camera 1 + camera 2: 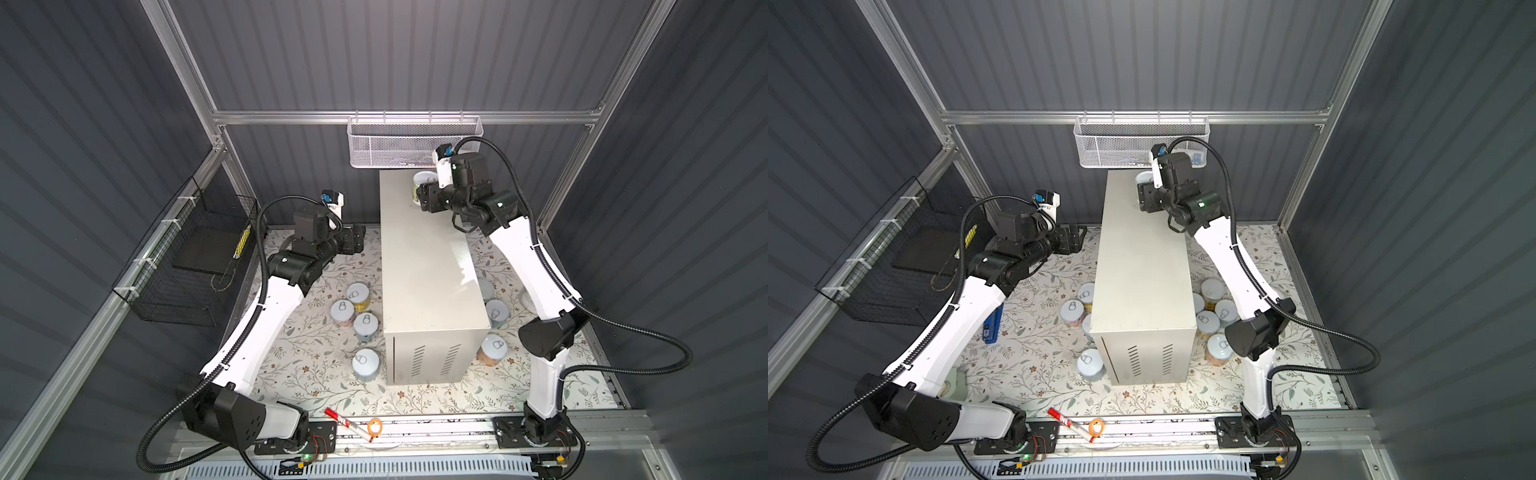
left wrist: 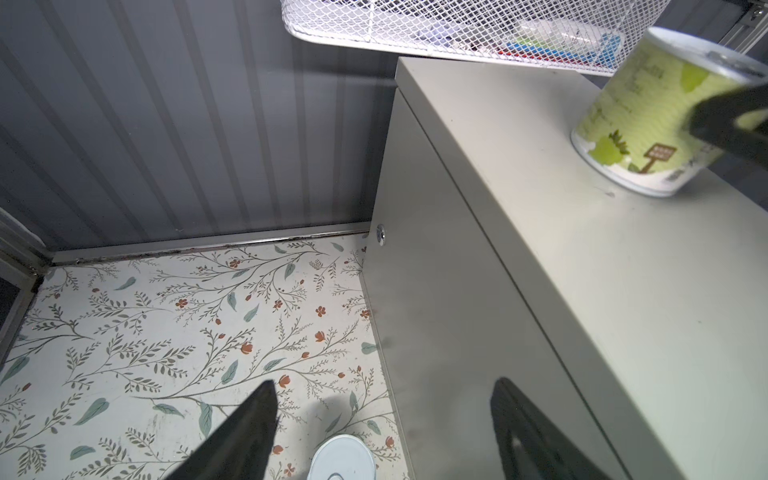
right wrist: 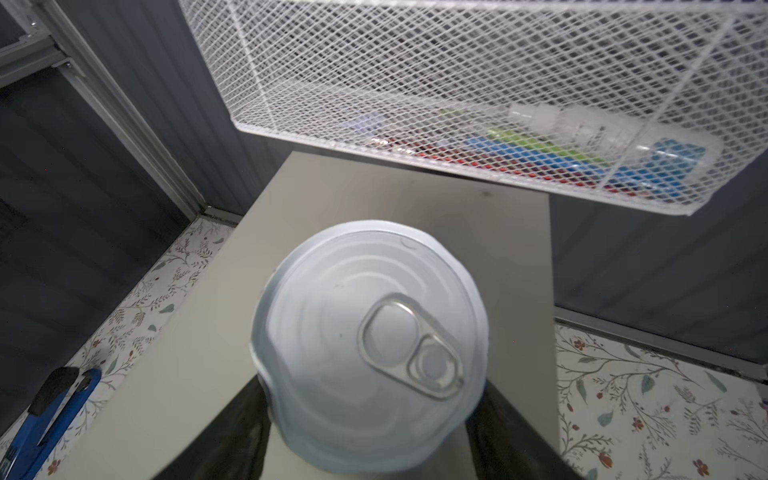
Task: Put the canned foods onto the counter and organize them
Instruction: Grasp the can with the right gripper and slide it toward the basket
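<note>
Down the middle of the floral-patterned surface stands the long cream-beige rectangular metal counter, its vented end face toward the arm bases; a white mesh basket hangs on the back rail just above its far end. The right arm rises from its base, bends at the elbow and reaches inward over the counter's far end; the right gripper points leftward there, jaws clasped on the sides of a short green-and-white labelled tin; whether the tin's base sits on the counter top or just above it, I cannot tell. The left arm leans forward beside the counter; the left gripper hovers over the floral surface near the counter's far left side, jaws apart, released.

Four pale-lidded tins stand grouped left of the counter; in a top view about five more tins cluster on its right. The right wrist view shows the held tin's silver pull-tab lid between two dark fingers; the left wrist view shows its label. A blue stapler-like tool lies by the left arm in a top view; a red-and-white marker and a small orange ring lie at the front rail.
</note>
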### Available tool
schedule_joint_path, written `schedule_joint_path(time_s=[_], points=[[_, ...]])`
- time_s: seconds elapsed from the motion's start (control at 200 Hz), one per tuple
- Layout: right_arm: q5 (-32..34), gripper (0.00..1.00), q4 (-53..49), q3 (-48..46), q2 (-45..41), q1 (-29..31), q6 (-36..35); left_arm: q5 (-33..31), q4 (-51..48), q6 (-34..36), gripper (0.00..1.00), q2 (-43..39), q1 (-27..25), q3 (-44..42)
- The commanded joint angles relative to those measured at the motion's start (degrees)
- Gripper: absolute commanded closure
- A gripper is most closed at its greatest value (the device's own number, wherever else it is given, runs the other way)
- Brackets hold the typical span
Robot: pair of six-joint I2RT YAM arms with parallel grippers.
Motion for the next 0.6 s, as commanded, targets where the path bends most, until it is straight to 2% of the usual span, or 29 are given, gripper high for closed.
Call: schedule_joint_path(time_s=[0.0,0.33,0.595], points=[[-3.3,0.28,-0.4,5.74,2.95,-2.44,0.44,1.07,1.1,-0.31,0.19,0.94,0.52,-0.96],[-9.41,0.3,4.37,7.53,6.82,-6.18,2.33,2.14,1.78,-0.73,0.19,3.15,0.74,-0.61],[-7.61,0.3,7.0,7.54,9.4,-6.81,4.91,2.25,2.18,-0.4,0.19,4.85,1.08,-0.37]])
